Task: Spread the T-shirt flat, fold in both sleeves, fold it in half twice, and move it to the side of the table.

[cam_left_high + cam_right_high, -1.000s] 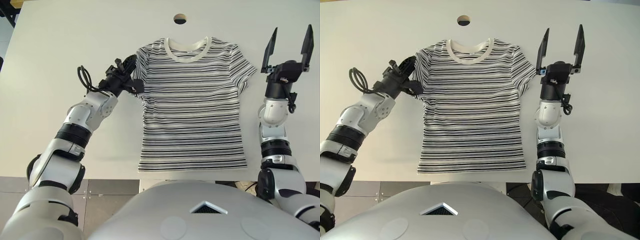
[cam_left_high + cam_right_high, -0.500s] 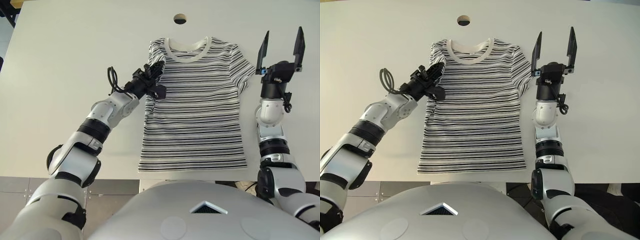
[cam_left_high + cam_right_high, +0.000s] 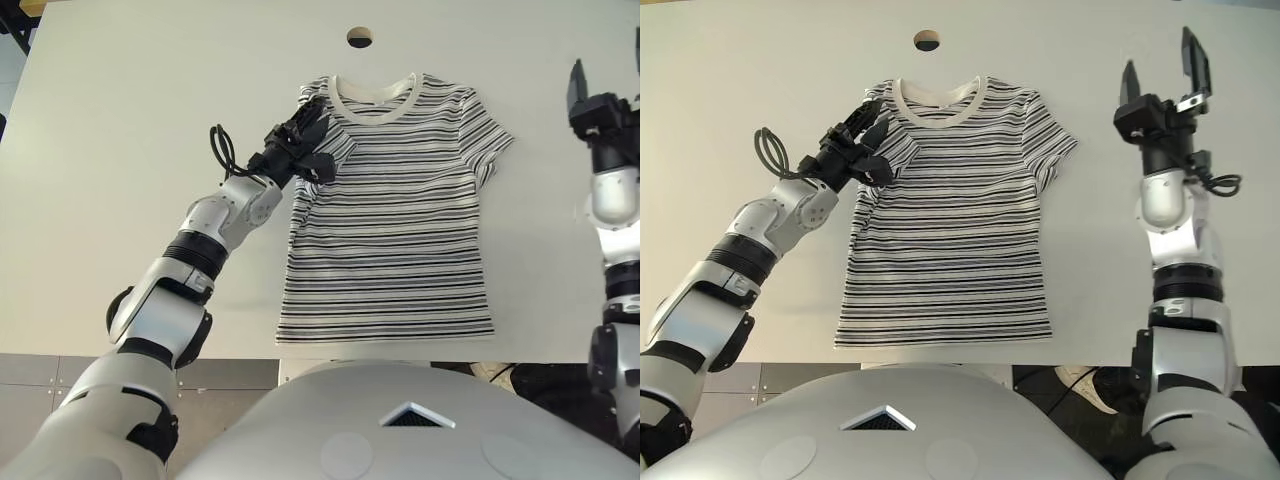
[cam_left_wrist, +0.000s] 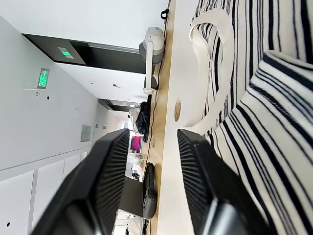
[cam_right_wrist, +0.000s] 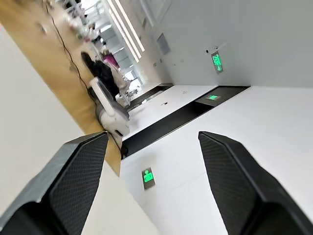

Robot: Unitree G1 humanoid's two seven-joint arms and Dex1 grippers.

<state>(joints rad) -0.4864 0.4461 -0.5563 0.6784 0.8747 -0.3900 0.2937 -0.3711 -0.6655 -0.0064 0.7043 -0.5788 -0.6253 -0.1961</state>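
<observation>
Since a second ago the left arm has carried the left sleeve in over the shirt, and the right arm has swung out to the right, away from the right sleeve.

The T-shirt [image 3: 385, 240] lies flat on the white bench [image 3: 110, 120], with its hem along the near edge and its collar [image 3: 375, 97] on the far side. Its left sleeve [image 3: 338, 148] is folded in onto the shoulder, while the right sleeve [image 3: 490, 138] lies spread out on the bench.

The left fingers [image 3: 312, 140] sit over that fold, parted a little, and the wrist view shows no cloth between them. A black cable [image 3: 220, 150] loops off the wrist just beside them.

The right fingers [image 3: 1158, 62] stand well to the right of the shirt, wide apart and holding nothing.

Just beyond the collar is a round hole [image 3: 360, 37] in the bench.
</observation>
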